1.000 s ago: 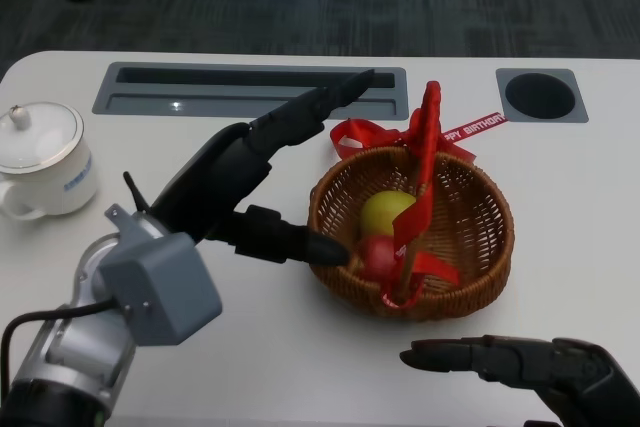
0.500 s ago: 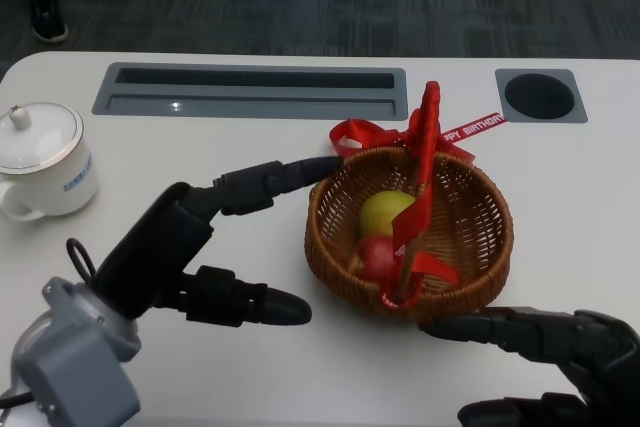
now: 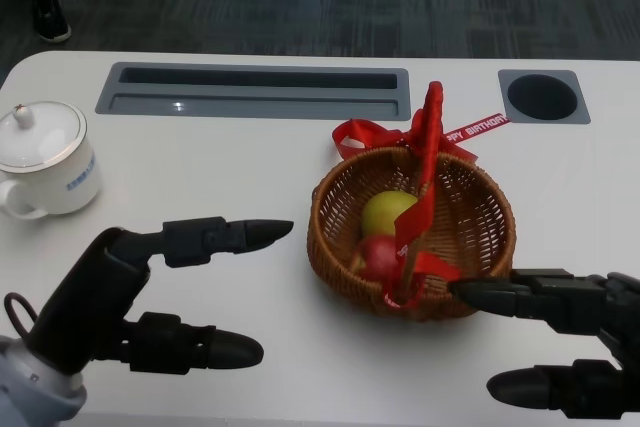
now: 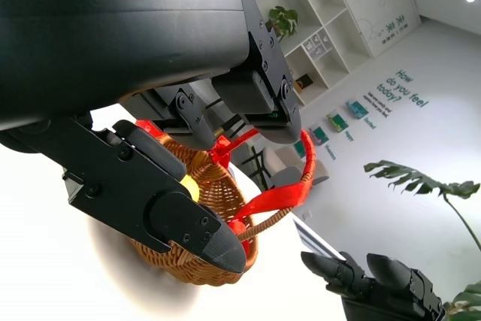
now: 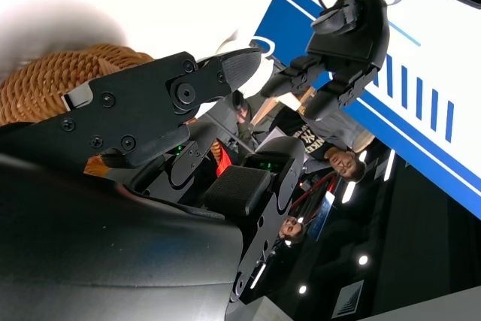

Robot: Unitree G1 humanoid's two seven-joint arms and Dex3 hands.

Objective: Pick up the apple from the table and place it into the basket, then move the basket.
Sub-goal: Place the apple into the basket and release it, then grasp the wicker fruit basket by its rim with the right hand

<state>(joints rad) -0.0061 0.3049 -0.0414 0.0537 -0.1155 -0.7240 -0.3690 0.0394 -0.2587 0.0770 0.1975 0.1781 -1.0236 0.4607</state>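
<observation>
You are looking at a red ribbon (image 3: 425, 162) tied around the handle of the wicker basket (image 3: 480, 222), and its tail is showing white lettering that reads "PY BIRTHDAY"; the first letters are hidden. The white lidded mug at the table's far left is carrying small blue print, too small to read. In the left wrist view, the wall behind is showing "How do you feel today?".

Your left hand (image 3: 150, 292) is held well above the white table (image 3: 200, 157), just beside the basket's left side, fingers spread wide apart and holding nothing. Your right hand (image 3: 560, 342) is held at the basket's near right, also spread with nothing in its grasp; one fingertip is reaching right up to the wicker rim, though contact is unclear.

The red apple (image 3: 380, 255) is sitting inside the basket, touching a yellow-green fruit (image 3: 388, 212).
</observation>
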